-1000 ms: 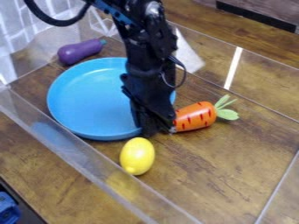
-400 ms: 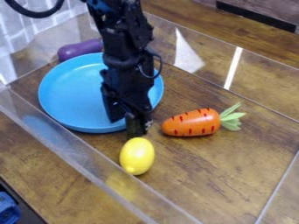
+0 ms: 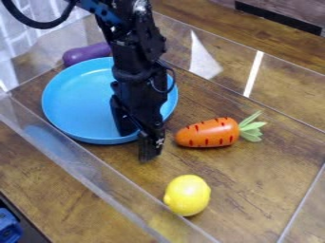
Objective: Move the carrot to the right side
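Pincer (image 3: 148,142) hangs straight down off the dark arm, its tips low over the surface (image 3: 76,190) at the near rim of the plate (image 3: 76,104). Its jaws look parted with nothing between them, though the dark fingers blur together and the width is hard to read.

Just to the right lies the carrot (image 3: 207,134), on its side on the bare wood, close to the pincer but apart from it, green top pointing toward the right edge. It looks like a small moulded toy, so probably light and stiff, with a smooth, rather slick skin; the ridge lines may give the fingers a little bite. It tapers, so a grip across the thick middle of the body seems safest. The leafy end is thin and would likely twist or slip out.

Toward the near edge sits a lemon (image 3: 187,195), round and apt to roll if nudged. An eggplant (image 3: 86,54) lies beyond the plate, near the far left corner, well out of the way. Clear walls fence the surface, and the right-hand wall limits how far the carrot can travel.
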Controlling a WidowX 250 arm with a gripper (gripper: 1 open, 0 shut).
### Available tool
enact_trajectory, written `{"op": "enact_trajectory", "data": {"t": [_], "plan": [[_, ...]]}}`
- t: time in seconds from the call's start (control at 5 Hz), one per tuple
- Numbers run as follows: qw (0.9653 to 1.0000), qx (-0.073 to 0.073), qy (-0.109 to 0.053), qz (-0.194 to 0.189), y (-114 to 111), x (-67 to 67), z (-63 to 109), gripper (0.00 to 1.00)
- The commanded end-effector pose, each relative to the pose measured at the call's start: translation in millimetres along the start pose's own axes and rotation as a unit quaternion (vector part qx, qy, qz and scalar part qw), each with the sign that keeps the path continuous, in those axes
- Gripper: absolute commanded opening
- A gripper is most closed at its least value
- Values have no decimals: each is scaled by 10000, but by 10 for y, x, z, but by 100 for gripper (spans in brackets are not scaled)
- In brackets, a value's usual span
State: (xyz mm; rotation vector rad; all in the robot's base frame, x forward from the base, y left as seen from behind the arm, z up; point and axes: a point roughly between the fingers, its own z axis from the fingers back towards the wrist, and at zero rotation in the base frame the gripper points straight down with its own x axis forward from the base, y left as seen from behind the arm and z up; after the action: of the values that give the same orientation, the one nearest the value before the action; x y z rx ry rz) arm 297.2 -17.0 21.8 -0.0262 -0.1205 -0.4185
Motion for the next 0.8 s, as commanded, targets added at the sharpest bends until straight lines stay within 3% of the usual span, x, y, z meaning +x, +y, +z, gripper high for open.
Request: {"op": "enact_trajectory", "data": {"t": [0.0, 0.2, 0.4, 0.6], "plan": [[9994, 8, -82, -329, -64, 19, 6, 100], [9983, -25, -74, -575, -36, 14, -10, 0], [9966, -59, -71, -822, 0, 16, -22, 0], [9975, -72, -77, -693, 105, -17, 6, 0]]}}
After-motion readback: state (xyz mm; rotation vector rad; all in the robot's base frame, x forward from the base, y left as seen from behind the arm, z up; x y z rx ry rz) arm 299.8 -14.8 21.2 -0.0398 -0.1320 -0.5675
